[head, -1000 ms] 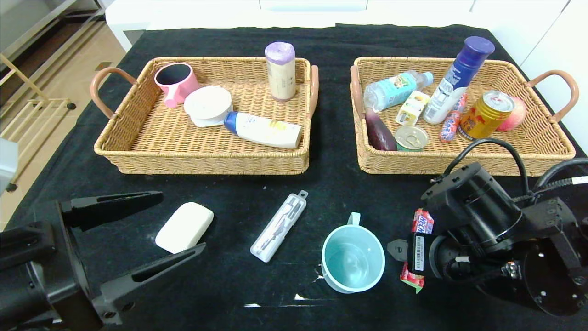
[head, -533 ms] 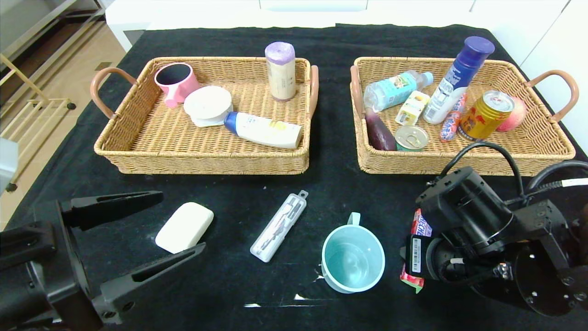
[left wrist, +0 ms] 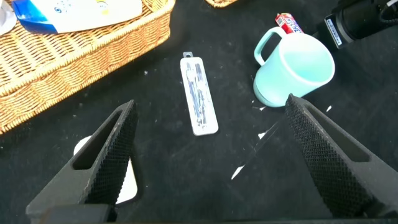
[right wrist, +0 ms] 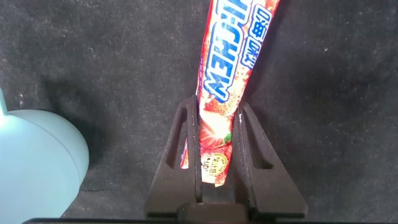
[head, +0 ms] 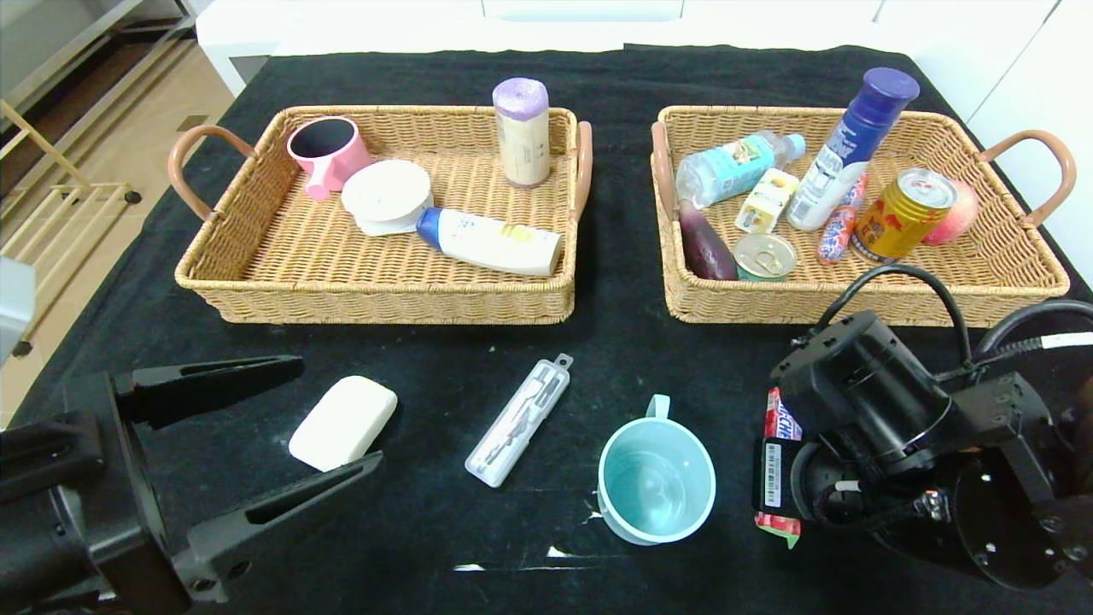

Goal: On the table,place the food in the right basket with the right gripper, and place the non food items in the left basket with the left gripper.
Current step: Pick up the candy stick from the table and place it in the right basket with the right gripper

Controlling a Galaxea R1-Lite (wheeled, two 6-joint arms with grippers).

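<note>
My right gripper (right wrist: 217, 107) is shut on the near end of the long red candy stick pack (right wrist: 232, 74), which lies on the black table (head: 615, 359) right of the teal mug (head: 656, 471); the pack also shows in the head view (head: 778, 420). My left gripper (head: 333, 410) is open at the front left, its fingers well above the table. The slim clear case (head: 517, 420) lies between soap and mug, and shows in the left wrist view (left wrist: 199, 102). The water bottle (head: 736, 165) and gold can (head: 903, 213) lie in the right basket (head: 1008, 282).
The left basket (head: 282, 295) holds a pink mug (head: 327, 155), a white round lid (head: 387, 196), a lotion bottle (head: 491, 241) and a purple-topped roll (head: 522, 131). The right basket also holds a blue-capped bottle (head: 850, 147), a tin, a peach and small packs.
My right gripper has closed on the candy pack's near end, dragging that end a little towards me. The left arm has not moved.
</note>
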